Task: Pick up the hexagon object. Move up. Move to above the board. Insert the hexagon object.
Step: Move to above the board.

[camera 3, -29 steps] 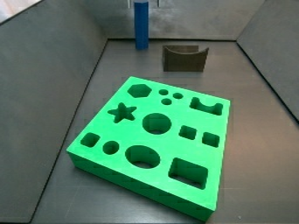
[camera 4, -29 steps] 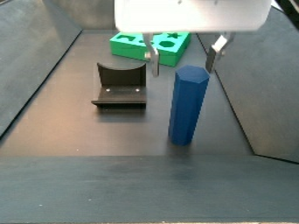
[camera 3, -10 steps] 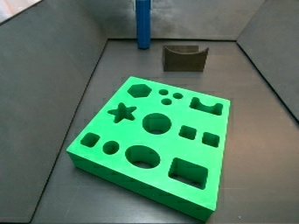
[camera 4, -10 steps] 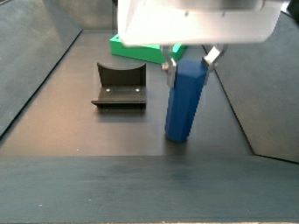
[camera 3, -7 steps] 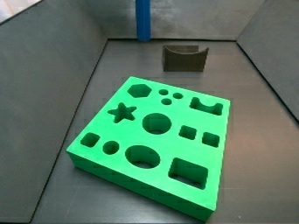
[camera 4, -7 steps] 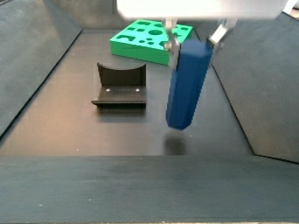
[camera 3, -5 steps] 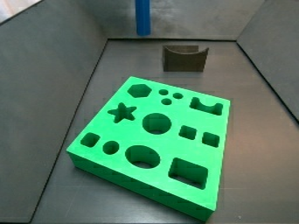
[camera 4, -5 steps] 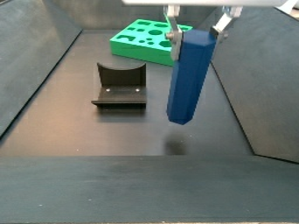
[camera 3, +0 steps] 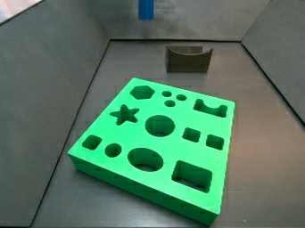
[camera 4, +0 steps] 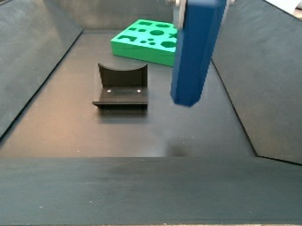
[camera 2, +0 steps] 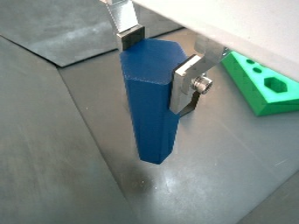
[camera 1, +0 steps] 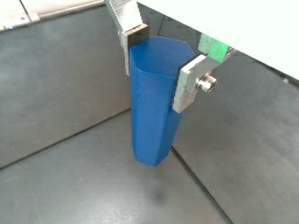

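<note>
The gripper (camera 1: 158, 59) was clamped on the rod (camera 1: 155, 109), which hung upright, clear of the floor (lift step). Next move: carry it across to above the board (camera 4: 147, 41).

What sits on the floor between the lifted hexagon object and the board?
Only bare dark floor. In a side view the hexagon object, shut in the gripper, hangs clear; the fixture stands off to one side of the board.

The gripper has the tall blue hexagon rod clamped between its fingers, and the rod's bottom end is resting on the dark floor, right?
Not quite. The gripper does clamp the tall blue hexagon rod, but its bottom end hangs clear above the dark floor, as a side view shows.
</note>
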Controlling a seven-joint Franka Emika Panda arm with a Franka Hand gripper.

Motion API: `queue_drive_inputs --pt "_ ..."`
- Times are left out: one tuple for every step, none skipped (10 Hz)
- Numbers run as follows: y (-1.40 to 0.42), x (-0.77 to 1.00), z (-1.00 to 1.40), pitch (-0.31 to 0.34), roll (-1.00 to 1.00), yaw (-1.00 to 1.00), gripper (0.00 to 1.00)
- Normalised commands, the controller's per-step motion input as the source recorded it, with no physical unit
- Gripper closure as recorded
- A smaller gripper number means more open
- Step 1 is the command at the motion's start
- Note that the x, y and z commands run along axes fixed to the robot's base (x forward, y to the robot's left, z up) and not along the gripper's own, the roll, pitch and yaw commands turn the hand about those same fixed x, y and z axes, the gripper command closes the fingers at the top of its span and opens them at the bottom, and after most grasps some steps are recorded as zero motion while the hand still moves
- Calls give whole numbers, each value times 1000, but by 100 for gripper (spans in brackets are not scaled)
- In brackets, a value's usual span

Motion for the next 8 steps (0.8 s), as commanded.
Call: queue_drive_inputs --pt "22 11 668 96 -4 35 100" --pt "16 7 514 98 15 28 100" --pt "13 8 305 103 34 24 100" --pt "-1000 12 141 247 133 -1000 100" --pt "-1000 14 122 224 162 -984 100" --pt "-1000 10 126 174 150 -800 100" --pt "-1000 5 130 64 25 -455 100" --pt "-1000 4 127 34 -9 -233 100"
